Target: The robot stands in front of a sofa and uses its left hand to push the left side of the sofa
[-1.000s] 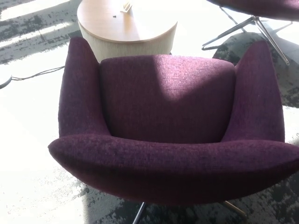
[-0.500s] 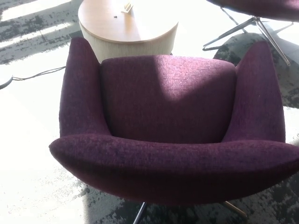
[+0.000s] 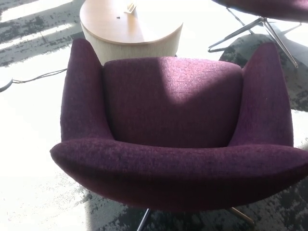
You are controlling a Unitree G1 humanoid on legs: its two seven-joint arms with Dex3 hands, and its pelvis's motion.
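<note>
Neither of my hands shows in the head view, left or right, so I cannot tell whether their fingers are spread or closed, or how near the left one is to its work.

Below me the purple sofa (image 3: 173,125) fills most of the view, a single-seat piece whose backrest (image 3: 178,168) runs nearest me across the bottom. Its left arm (image 3: 84,91) is the side I am meant to push, and nothing touches it. This would fit equally a sofa waiting for the push and one already pushed with my arm drawn back; the scene does not settle which.

It opens away from me, toward the round wooden table (image 3: 130,29) just beyond the seat's front edge. Its long axis lies side to side, along the backrest. A second chair's metal legs (image 3: 260,29) stand to the upper right, and a cable (image 3: 38,76) trails on the floor to the left.
</note>
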